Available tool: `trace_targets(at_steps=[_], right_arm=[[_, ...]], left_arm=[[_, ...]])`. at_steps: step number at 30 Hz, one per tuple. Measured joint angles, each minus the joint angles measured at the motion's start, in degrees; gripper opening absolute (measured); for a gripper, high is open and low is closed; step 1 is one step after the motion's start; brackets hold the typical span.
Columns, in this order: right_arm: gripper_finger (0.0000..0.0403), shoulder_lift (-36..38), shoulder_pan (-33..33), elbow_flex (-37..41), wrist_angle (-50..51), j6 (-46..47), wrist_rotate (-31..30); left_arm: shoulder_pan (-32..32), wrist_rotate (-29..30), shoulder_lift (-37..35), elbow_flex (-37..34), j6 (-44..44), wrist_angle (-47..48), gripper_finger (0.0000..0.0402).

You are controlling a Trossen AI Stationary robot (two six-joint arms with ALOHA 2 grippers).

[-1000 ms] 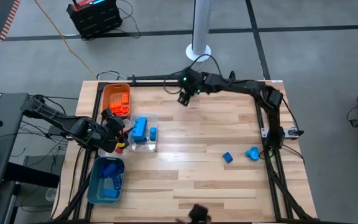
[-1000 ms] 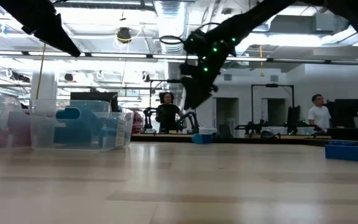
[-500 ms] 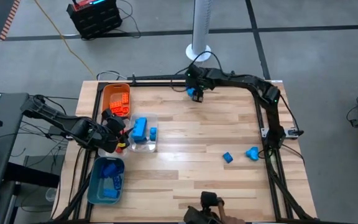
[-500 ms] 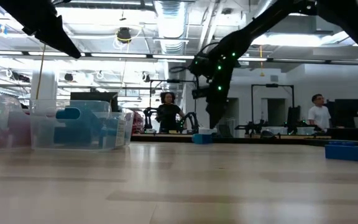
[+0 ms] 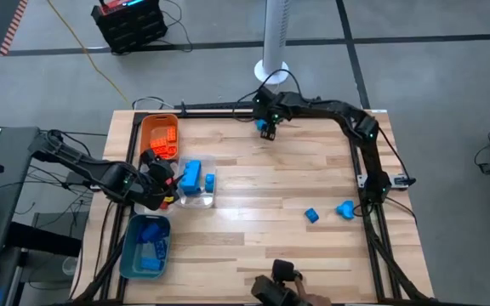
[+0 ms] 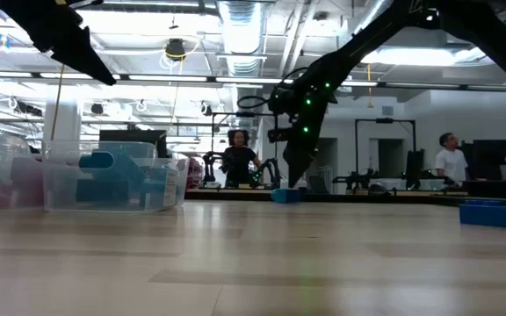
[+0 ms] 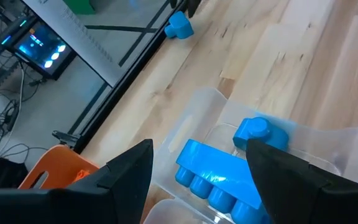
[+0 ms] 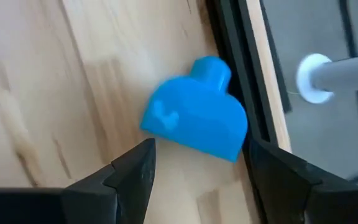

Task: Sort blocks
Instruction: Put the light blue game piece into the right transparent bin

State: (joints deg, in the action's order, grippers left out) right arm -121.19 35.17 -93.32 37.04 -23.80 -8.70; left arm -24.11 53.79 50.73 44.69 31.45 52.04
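Note:
A rounded blue block (image 8: 194, 121) with one stud lies on the table against the far edge rail (image 8: 235, 68). My right gripper (image 8: 197, 180) hangs open just above the block (image 5: 268, 130), one finger on each side, touching nothing; the low view shows the gripper (image 6: 295, 175) over the block (image 6: 285, 195). My left gripper (image 7: 197, 180) waits open over the clear tray (image 5: 211, 197) at the left, where blue blocks (image 7: 219, 180) lie. Two more blue blocks (image 5: 311, 216) (image 5: 345, 208) lie on the table near its right edge.
An orange tray (image 5: 148, 127) with orange blocks stands at the far left, a teal tray (image 5: 131, 242) with blue blocks at the near left. Something dark (image 5: 279, 289) shows at the near edge. Two people (image 6: 235, 160) (image 6: 451, 162) stand in the room beyond.
My right gripper has come down and gone a little toward the table's right along the far edge, turning its wrist, and now stands over the blue block. Its fingers have stayed open. The dark thing at the near edge has shifted.

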Motion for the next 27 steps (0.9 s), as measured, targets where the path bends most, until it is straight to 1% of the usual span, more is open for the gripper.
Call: trace_targets(at_steps=[3, 6, 8, 14, 19, 22, 27], right_arm=[[0.0265, 0.0, 0.8, -1.3, -0.8, 2.2, 3.5], [0.0265, 0.0, 1.5, -1.7, -5.4, 4.9, 4.8], [0.0265, 0.0, 2.0, -1.7, -7.4, 6.1, 6.9], [0.0265, -1.0, 3.3, -1.7, -11.2, 9.1, 7.3], [0.0265, -4.4, 2.8, -1.9, -9.3, 8.9, 7.3], [0.0265, -4.5, 1.9, -1.7, -4.2, 9.8, 6.6], [0.0265, -3.4, -0.1, -1.7, 3.0, 15.0, 7.4]], left_arm=[[0.0, 0.0, 0.0, 0.0, -0.1, 0.0, 0.0254], [0.0, 0.0, 0.0, 0.0, -0.1, 0.0, 0.0254], [0.0, 0.0, 0.0, 0.0, -0.3, 0.0, 0.0254], [0.0, 0.0, 0.0, 0.0, -0.6, 0.0, 0.0254], [0.0, 0.0, 0.0, 0.0, -0.6, 0.1, 0.0254], [0.0, -1.2, 0.0, 0.0, -0.3, 0.2, 0.0254], [0.0, -1.7, 0.0, 0.0, -0.6, 0.2, 0.0254]])
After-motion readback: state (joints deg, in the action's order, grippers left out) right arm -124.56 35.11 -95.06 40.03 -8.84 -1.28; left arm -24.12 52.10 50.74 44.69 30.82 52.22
